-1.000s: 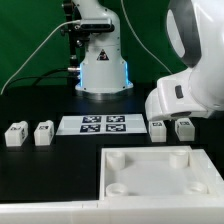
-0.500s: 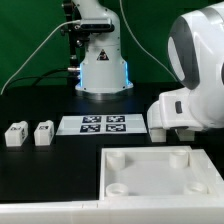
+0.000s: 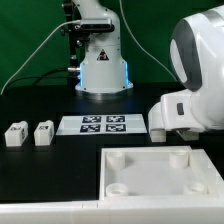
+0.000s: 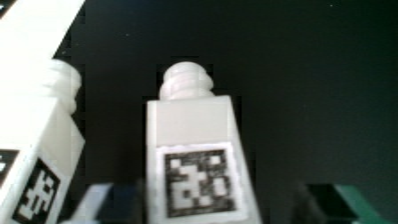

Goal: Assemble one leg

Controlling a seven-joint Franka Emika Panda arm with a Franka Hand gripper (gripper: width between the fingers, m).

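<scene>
Now, the leg lies on the dark tabletop, framed by your claw, whose fingers stand apart, the left one up against its side. Centre on it, avoid the 2nd leg just beside, then close squarely.

Black table: leg, second leg at exterior view's right; marker board centre; white panel front.
</scene>
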